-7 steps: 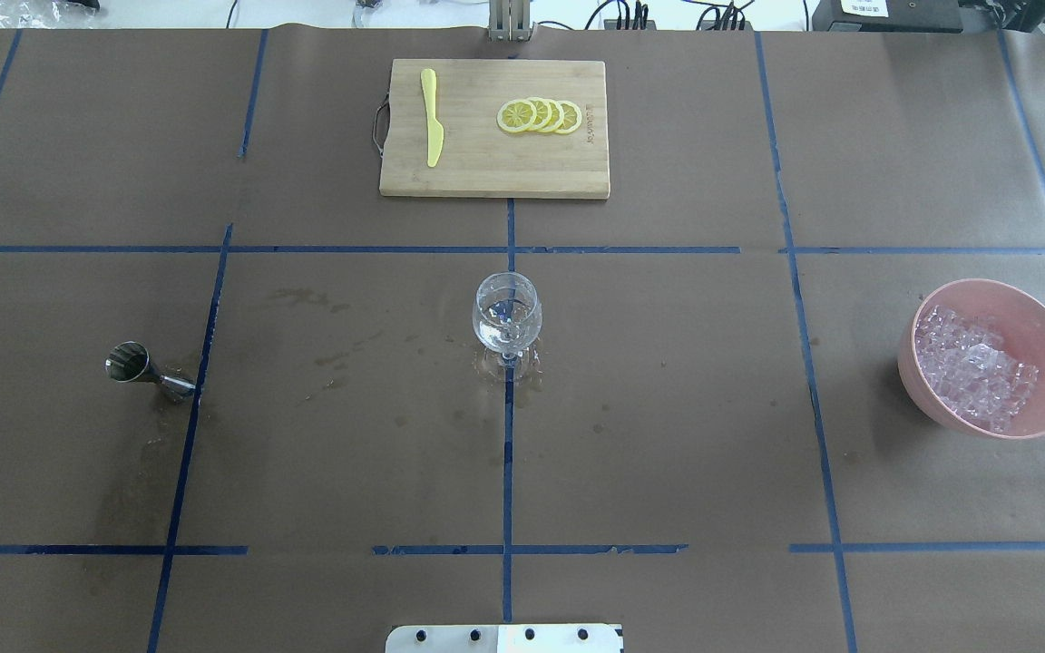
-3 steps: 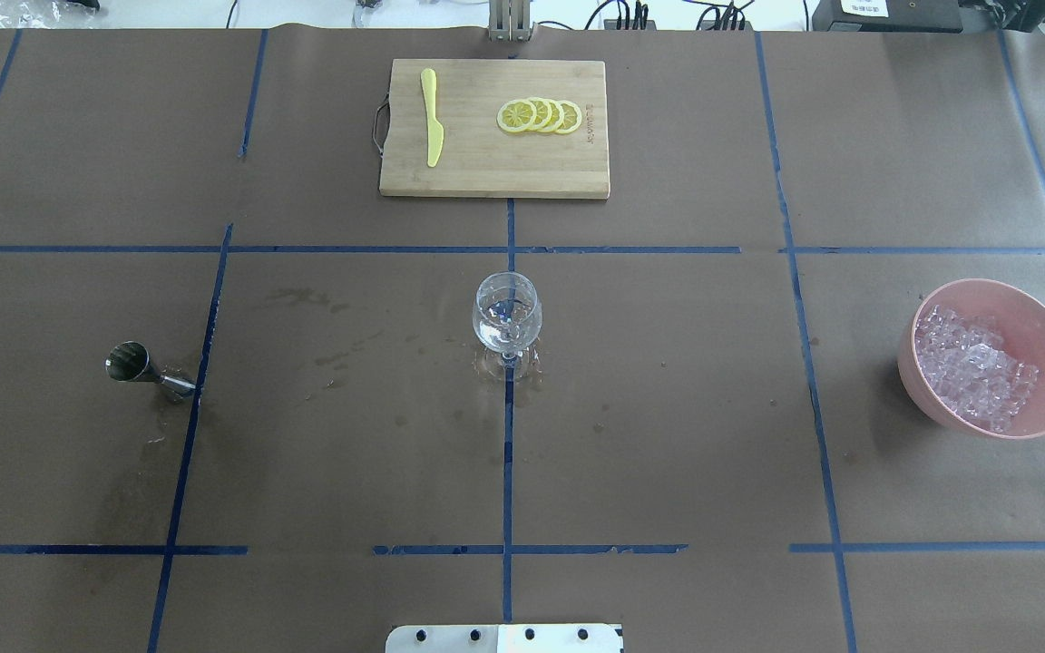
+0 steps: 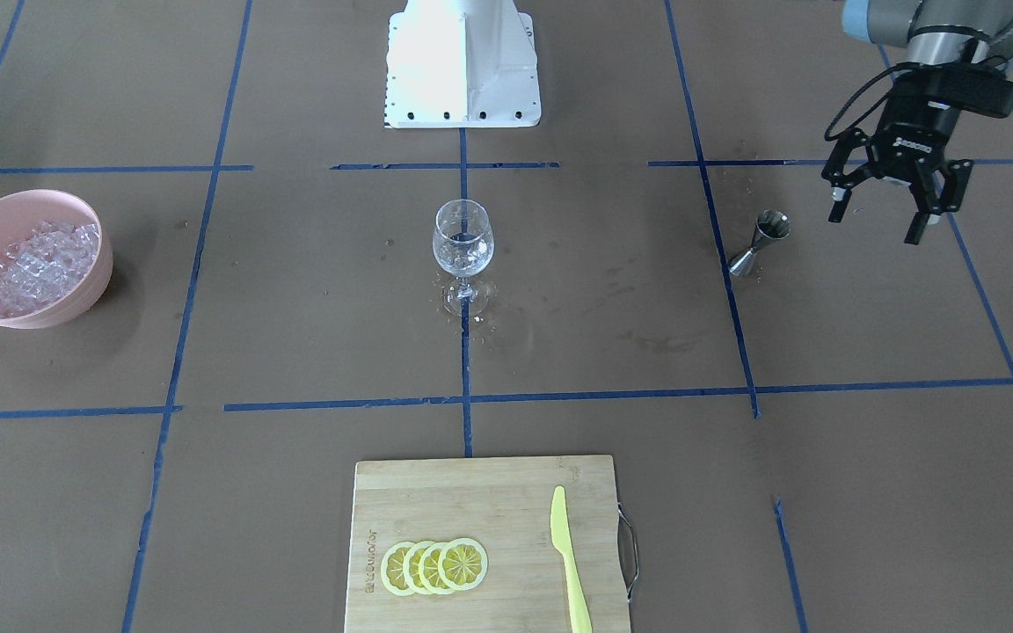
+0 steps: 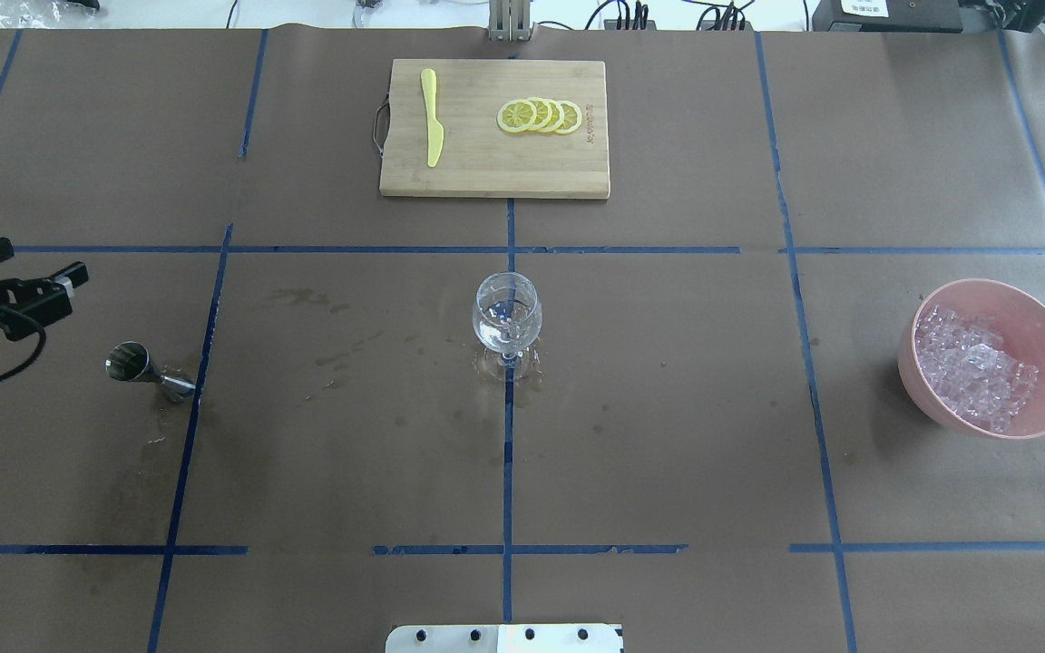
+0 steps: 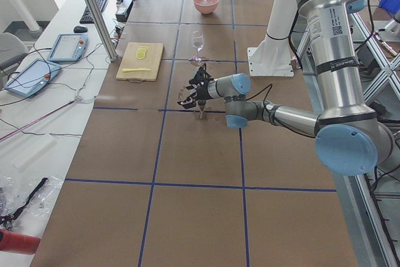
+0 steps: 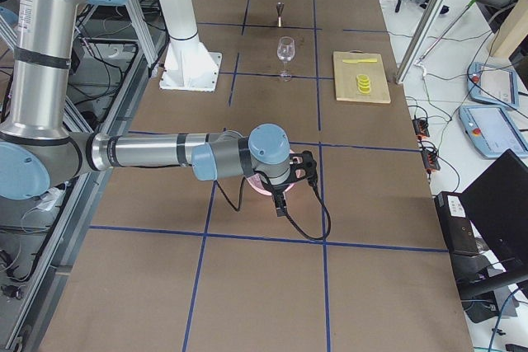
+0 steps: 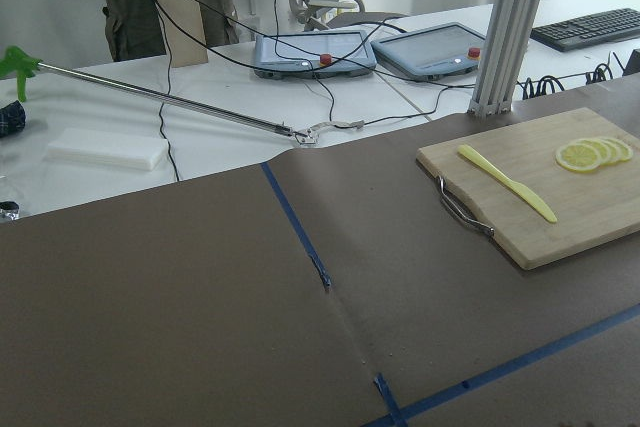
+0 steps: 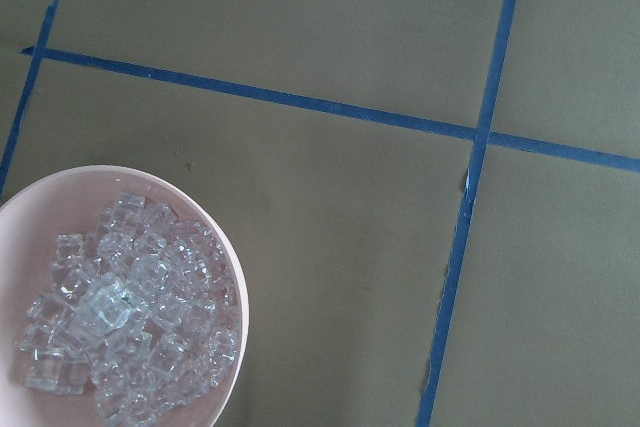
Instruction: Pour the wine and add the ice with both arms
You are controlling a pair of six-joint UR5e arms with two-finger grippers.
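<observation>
Dead centre on the table (image 4: 668, 435) stands the stemmed wine glass (image 4: 506, 317), upright and on its own. I'd guess that's deliberate, since both arms need to get at it without crossing each other. Off to its left is the little steel jigger (image 4: 146, 370), also upright, and the left gripper (image 3: 874, 224) hangs in the air a bit further left and slightly beyond it. Its fingers (image 3: 914, 230) are spread wide with nothing between them, so it looks lined up to go for the jigger and do the pour. I can't make out from these shots whether anything's in the jigger. The ice (image 4: 971, 367) is all heaped in the pink bowl (image 4: 1044, 317) way over on the right side, well apart from the glass. The right gripper (image 6: 293, 187) is up above the bowl area, and its wrist camera looks down with the bowl off to one side. You only catch that gripper in the side shot, but its fingers are spread. At the far edge, the bamboo cutting board (image 4: 486, 172) with lemon slices (image 4: 539, 116) and a yellow plastic knife (image 4: 432, 116) sits out of the way.
</observation>
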